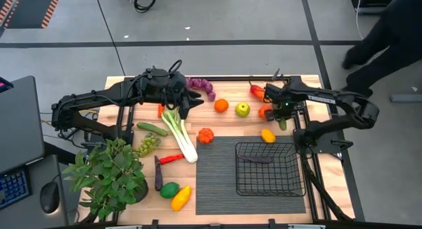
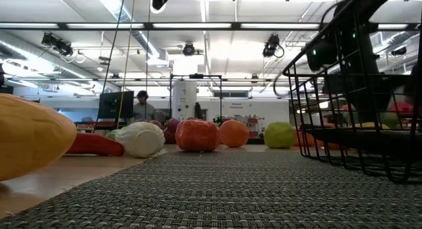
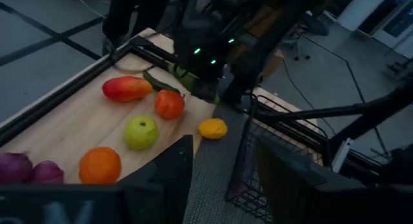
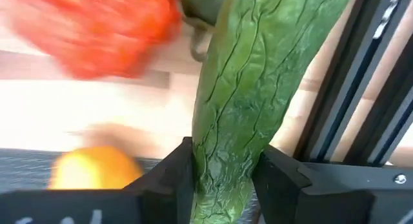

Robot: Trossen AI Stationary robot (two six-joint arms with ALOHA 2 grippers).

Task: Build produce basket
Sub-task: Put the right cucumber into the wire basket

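Your right end effector (image 4: 222, 179) is closed on the wrinkled green cucumber (image 4: 251, 101) near the table's far right corner, its long axis running straight out between the fingers, with the basket (image 1: 270, 168) just toward the near edge.

High view overhead; low view mat-level; both share basket (image 1: 270, 168); wrist views close.

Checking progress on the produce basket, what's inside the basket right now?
Inside the basket, only one dark purple piece lies near its far side; through the mesh the ribbed mat shows. Nothing else appears inside.
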